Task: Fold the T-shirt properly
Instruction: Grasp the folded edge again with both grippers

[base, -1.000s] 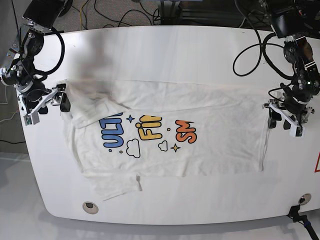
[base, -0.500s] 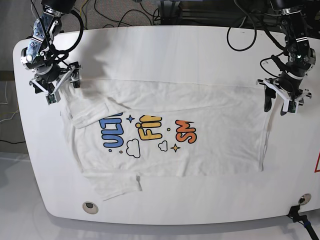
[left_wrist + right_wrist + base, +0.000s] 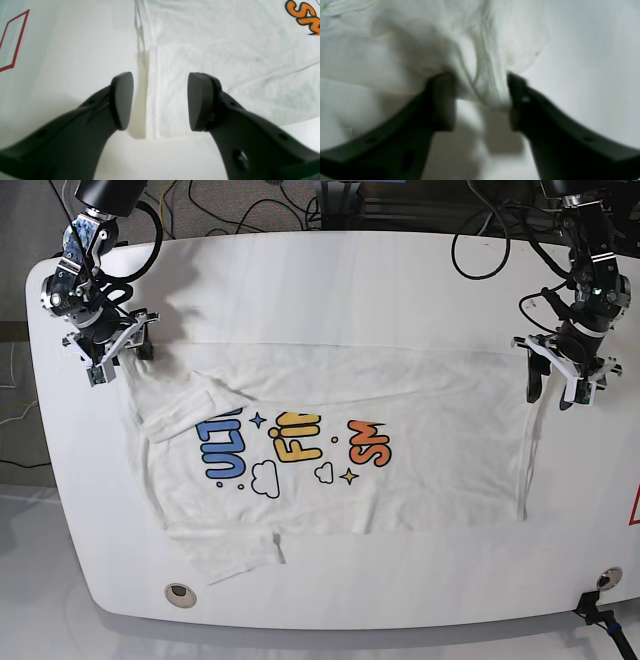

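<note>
The white T-shirt (image 3: pixel 420 410) lies spread on the table, print up, with blue, yellow and orange letters; its left sleeve is folded over. My left gripper (image 3: pixel 551 392) is open at the shirt's far right corner. In the left wrist view (image 3: pixel 160 100) its jaws straddle the hemmed corner of the shirt (image 3: pixel 225 50), one pad over bare table. My right gripper (image 3: pixel 120 358) is at the shirt's far left corner. In the blurred right wrist view (image 3: pixel 481 100) its jaws stand apart with bunched cloth (image 3: pixel 475 82) between them.
The white table (image 3: pixel 350 280) has a rounded front edge. A round hole (image 3: pixel 180 591) sits at the front left. A red outline marking (image 3: pixel 634 510) is at the right edge and also shows in the left wrist view (image 3: pixel 10 42). Cables (image 3: pixel 250 210) hang behind the table.
Over the last second both grippers moved away from the front, up to the shirt's far corners. In the last half second the right gripper edged onto the cloth; the left hardly moved.
</note>
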Controlling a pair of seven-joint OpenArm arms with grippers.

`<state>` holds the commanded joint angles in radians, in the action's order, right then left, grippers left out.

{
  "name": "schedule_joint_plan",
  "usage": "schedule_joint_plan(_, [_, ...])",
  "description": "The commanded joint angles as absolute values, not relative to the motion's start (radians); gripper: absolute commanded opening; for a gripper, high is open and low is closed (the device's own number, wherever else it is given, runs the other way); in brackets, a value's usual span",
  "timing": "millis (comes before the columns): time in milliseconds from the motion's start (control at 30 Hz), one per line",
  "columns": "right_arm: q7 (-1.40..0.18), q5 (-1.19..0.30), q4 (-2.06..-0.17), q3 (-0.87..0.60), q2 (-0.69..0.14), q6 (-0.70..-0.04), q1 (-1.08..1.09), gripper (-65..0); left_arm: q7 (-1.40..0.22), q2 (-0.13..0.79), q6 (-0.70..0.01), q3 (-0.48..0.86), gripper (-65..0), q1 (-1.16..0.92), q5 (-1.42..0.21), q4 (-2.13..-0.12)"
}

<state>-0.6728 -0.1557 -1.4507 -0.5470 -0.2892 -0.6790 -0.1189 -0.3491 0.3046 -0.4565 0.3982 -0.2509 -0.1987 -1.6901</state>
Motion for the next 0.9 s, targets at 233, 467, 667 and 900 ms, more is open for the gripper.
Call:
schedule_joint_plan(233, [-0.673, -0.156, -1.443, -0.549, -0.286, -0.679, -0.114, -65.0, -0.352, 0.306, -0.455, 0.404, -32.4, -0.248, -0.197, -1.684])
schedule_joint_plan(467, [-0.673, -0.156, -1.443, -0.549, -0.286, -0.679, -0.116, -65.0, -0.354, 0.311, -0.458, 0.43, -32.1, -0.252, -0.202, -1.563])
schedule_joint_plan(667, [-0.673, -0.156, -1.443, -0.547, -0.286, -0.679, -0.117, -65.0, -0.372, 0.306, -0.521, 0.43, -32.1, -0.28, -0.232, -1.554])
schedule_joint_plan(900, [-0.673, -0.156, -1.443, -0.547, -0.285, -0.679, -0.117, -65.0, -0.372, 0.306, -0.568, 0.429, -32.1, -0.282, -0.236, -1.506])
